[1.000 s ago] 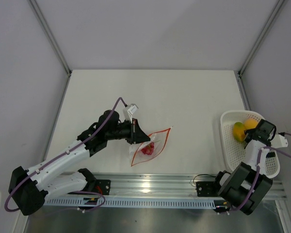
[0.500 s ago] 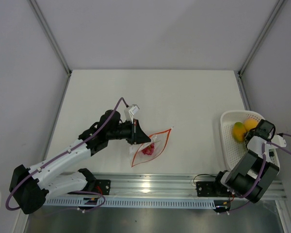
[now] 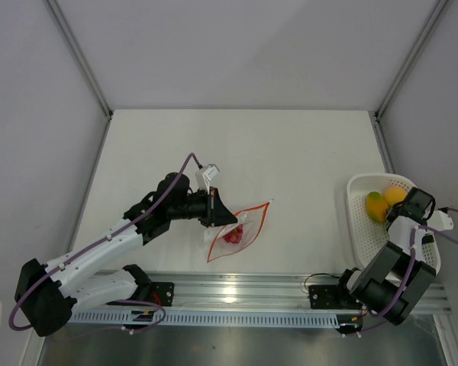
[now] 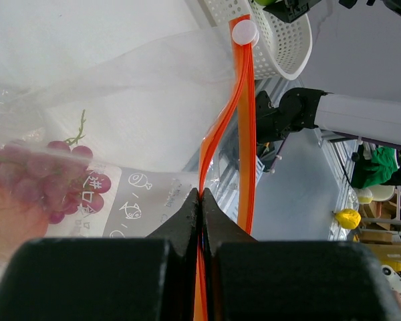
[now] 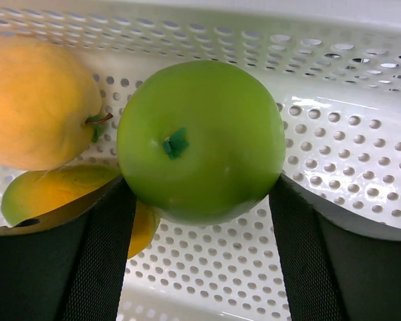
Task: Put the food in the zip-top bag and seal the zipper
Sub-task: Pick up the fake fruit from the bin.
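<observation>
The clear zip-top bag (image 3: 243, 226) is held up by its mouth over the table near the front edge, with dark red toy grapes (image 3: 232, 235) inside it. My left gripper (image 3: 220, 216) is shut on the orange-red zipper (image 4: 244, 120) strip at the bag's mouth (image 4: 200, 194). The white tab (image 4: 244, 31) is at the strip's far end, and the mouth gapes open. My right gripper (image 5: 200, 182) is down in the white basket (image 3: 359, 229), with its jaws against both sides of a lime green fruit (image 5: 200, 140). Two yellow-orange fruits (image 5: 40, 100) lie beside the green one.
The white mesh basket (image 5: 334, 134) stands at the table's right edge. The aluminium rail (image 3: 275, 286) runs along the front. Grey walls enclose the left, back and right sides.
The right arm's elbow has shifted a little while its gripper stays in the basket. The left arm and the bag have hardly moved.
</observation>
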Controlling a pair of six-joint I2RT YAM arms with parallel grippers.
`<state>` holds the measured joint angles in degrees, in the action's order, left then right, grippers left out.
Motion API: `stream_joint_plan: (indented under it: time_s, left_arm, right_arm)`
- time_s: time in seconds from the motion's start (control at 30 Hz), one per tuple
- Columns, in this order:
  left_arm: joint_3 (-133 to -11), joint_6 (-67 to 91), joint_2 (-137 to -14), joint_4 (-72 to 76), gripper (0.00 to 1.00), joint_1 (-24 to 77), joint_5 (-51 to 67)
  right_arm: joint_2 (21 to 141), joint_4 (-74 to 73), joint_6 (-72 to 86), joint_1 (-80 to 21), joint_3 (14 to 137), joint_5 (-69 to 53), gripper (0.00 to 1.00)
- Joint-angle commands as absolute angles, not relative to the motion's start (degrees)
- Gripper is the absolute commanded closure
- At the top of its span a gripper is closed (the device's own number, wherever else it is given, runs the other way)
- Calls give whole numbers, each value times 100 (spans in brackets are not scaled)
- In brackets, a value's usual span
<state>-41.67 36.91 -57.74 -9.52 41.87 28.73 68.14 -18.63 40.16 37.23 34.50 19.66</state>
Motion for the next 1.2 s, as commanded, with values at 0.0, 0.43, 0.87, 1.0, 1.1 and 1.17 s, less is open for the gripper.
stream_joint_plan:
  time_s: [0.0,0.43,0.87,1.0,1.1,1.17]
  left_arm:
    - [-4201,3612,-5695,-747,99,4184,2971]
    - [-4403,3639,-5818,-686,99,4184,2944]
    - [-4544,3770,-6003,-615,99,4175,2962]
    - [-4562,3797,-6012,-606,99,4175,2971]
    - [-4605,3806,-6021,-633,99,4175,2944]
    - [-4623,3823,-6020,-659,99,4184,2935]
  right_arm:
    - [6522,-1880,3876,3735,3410,2074,76]
    - [5177,-2733,3244,3095,3963,370,85]
    - [4483,-3928,2242,-490,5325,-701,92]
    - [4395,-3798,2188,-1527,5370,-1536,92]
    - [4149,-3437,2425,-2651,5204,-1469,95]
    - [3991,-3210,2592,-3583,5151,-1232,98]
